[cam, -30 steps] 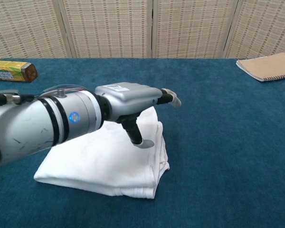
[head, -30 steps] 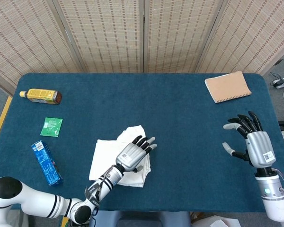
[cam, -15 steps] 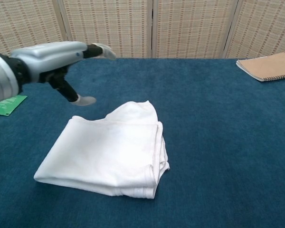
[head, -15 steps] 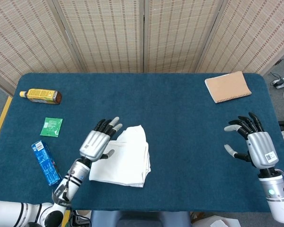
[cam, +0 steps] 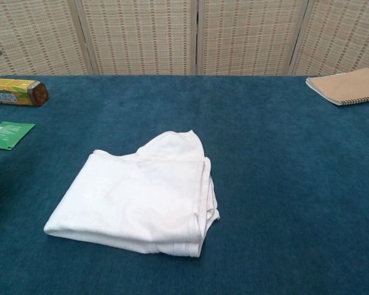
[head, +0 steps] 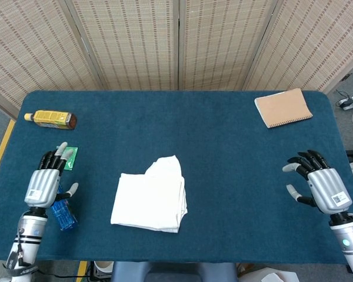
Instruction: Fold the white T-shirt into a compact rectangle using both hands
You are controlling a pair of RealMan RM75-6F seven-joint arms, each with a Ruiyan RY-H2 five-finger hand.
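The white T-shirt (head: 151, 200) lies folded into a thick, roughly rectangular stack near the table's front centre, with a rumpled corner sticking out at its far right; the chest view shows the T-shirt (cam: 141, 200) with layered edges on its right side. My left hand (head: 46, 180) hovers at the table's left edge, well clear of the shirt, fingers spread and holding nothing. At the right edge my right hand (head: 317, 185) is also open, fingers apart and empty. Neither hand touches the shirt.
A yellow bottle (head: 50, 119) lies at the back left, a green packet (head: 65, 157) in front of it, and a blue packet (head: 63, 212) is partly under my left hand. A brown notebook (head: 282, 107) rests at the back right. Woven screens stand behind the table.
My left hand lifted off the folded shirt and swung far left to the table edge. The right hand drew slightly back toward the right edge. The shirt stayed put.
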